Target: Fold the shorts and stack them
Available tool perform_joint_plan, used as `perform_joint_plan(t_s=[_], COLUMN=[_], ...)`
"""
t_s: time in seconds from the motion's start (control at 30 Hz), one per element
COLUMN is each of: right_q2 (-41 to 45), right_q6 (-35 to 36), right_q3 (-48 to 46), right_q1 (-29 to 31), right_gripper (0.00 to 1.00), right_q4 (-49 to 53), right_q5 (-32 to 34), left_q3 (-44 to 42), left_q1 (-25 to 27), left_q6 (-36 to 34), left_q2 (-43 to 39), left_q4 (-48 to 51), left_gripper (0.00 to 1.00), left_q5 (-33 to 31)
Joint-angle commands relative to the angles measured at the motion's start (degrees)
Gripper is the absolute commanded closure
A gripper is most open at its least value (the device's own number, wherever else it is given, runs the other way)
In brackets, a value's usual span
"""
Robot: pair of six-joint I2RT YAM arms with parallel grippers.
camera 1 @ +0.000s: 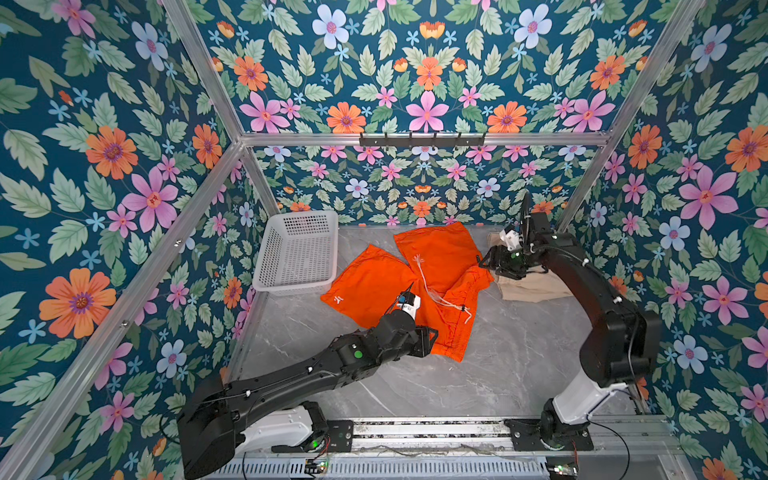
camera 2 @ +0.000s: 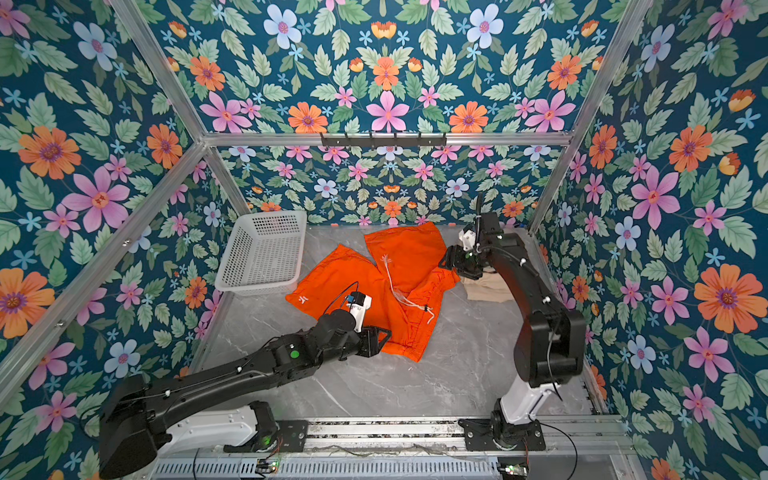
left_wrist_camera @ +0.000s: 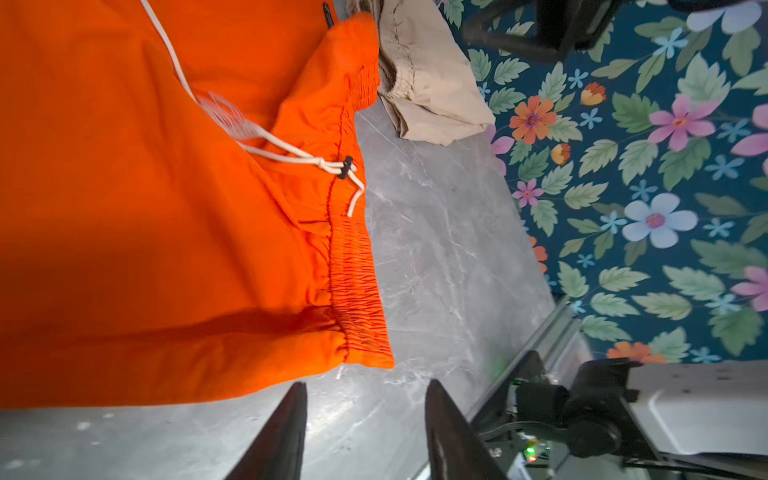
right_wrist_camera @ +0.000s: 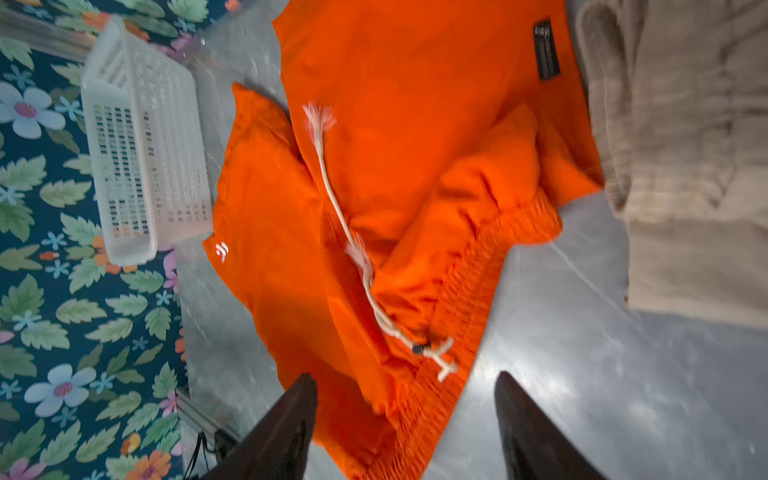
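Table (camera 1: 519, 365): grey marble, seen in both top views. Orange shorts (camera 1: 440, 257): spread flat mid-table, legs toward the basket (camera 1: 270, 257), which stands at the far left corner. Tan shorts (camera 1: 536, 286): folded flat at far right, just beside the orange waistband. Right gripper (right_wrist_camera: 405, 376): I read it wide apart, empty, above that waistband. Left gripper (left_wrist_camera: 365, 386): parted, empty, over bare table by the waistband's near corner. Drawstring (left_wrist_camera: 274, 147): loose on the orange cloth.

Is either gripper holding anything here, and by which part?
Nothing is held. The left gripper and the right gripper both stand open, and the orange shorts lie free on the table.
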State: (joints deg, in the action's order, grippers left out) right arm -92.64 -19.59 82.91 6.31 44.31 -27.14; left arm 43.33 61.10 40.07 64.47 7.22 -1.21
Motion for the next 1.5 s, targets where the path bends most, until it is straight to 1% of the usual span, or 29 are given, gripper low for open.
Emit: perform_joint_plan(t_s=[0.0, 0.1, 0.13, 0.2, 0.3, 0.4, 0.53, 0.73, 0.8, 0.9, 0.97, 1.07, 1.1, 1.13, 1.17, 1.23, 1.33, 1.4, 1.47], right_q2=[7.8, 15.7, 17.7, 22.0, 27.2, 32.0, 36.3, 37.6, 37.2, 36.4, 35.8, 35.5, 35.4, 35.3, 35.0, 34.2, 32.8, 31.5, 29.9], right_q6=[-4.0, -7.8, -8.5, -10.3, -14.1, -18.5, -22.3, -23.2, -23.6, -24.8, -26.3, -28.8, -30.1, -31.8, -33.5, -39.1, -48.2, -52.7, -55.2], right_q3=[-9.8, -19.9, -22.2, -26.9, -33.8, -40.0, -45.4, -48.6, -49.3, -50.0, -50.6, -51.3, -51.8, -52.4, -53.2, -55.5, -59.4, -61.1, -61.5], right_q1=[0.7, 0.6, 0.7, 0.7, 0.7, 0.6, 0.7, 0.7, 0.7, 0.7, 0.7, 0.7, 0.7, 1.0, 1.6, 3.9, 7.9, 9.9, 10.9], right_gripper=[0.34, 0.35, 0.35, 0.35, 0.35, 0.35, 0.35, 0.35, 0.35, 0.35, 0.35, 0.35, 0.35, 0.34, 0.34, 0.31, 0.28, 0.28, 0.27], right_q4=[-6.5, -12.5, -13.3, -14.5, -17.7, -21.8, -24.0, -23.4, -24.1, -24.4, -25.3, -25.2, -25.4, -25.9, -27.2, -31.6, -41.6, -47.7, -51.4], right_q5=[-4.3, -8.0, -8.1, -7.8, -8.3, -9.6, -10.1, -10.8, -11.8, -13.2, -14.8, -16.1, -16.5, -17.1, -17.6, -18.2, -17.4, -16.4, -15.6], left_q3=[0.7, 2.4, 3.3, 4.5, 6.4, 9.4, 12.7, 12.9, 12.6, 11.7, 11.8, 12.3, 12.7, 13.0, 13.0, 12.4, 11.0, 10.3, 9.6], left_q1=[-0.1, 0.0, 0.0, 0.0, 0.0, 0.0, 0.0, 0.3, 0.4, 0.4, 0.4, 0.4, 0.4, 0.4, 0.4, 0.4, 0.4, 0.4, 0.5], left_q6=[-22.6, -38.5, -42.7, -53.3, -67.6, -75.3, -80.9, -83.2, -83.7, -83.5, -82.2, -78.5, -76.5, -74.4, -72.9, -69.3, -64.6, -63.0, -62.2], left_q2=[-1.0, 0.7, 1.9, 4.9, 10.6, 16.9, 23.7, 28.3, 29.6, 31.4, 32.5, 33.2, 33.1, 32.8, 32.5, 31.6, 30.6, 30.2, 30.1], left_q4=[4.9, 5.0, 5.2, 5.1, 5.6, 6.3, 7.1, 5.5, 4.9, 1.4, -0.6, -2.7, -3.1, -3.4, -3.8, -5.4, -8.4, -9.7, -10.5], left_gripper=[0.53, 0.54, 0.54, 0.51, 0.53, 0.51, 0.47, 0.46, 0.46, 0.49, 0.56, 0.76, 0.85, 0.90, 0.92, 0.95, 0.96, 0.96, 0.96], left_q5=[-1.8, 1.4, 2.4, 5.8, 10.8, 12.3, 13.5, 15.8, 15.2, 11.2, 9.1, 7.6, 7.4, 7.9, 8.7, 11.2, 13.0, 14.1, 14.4])
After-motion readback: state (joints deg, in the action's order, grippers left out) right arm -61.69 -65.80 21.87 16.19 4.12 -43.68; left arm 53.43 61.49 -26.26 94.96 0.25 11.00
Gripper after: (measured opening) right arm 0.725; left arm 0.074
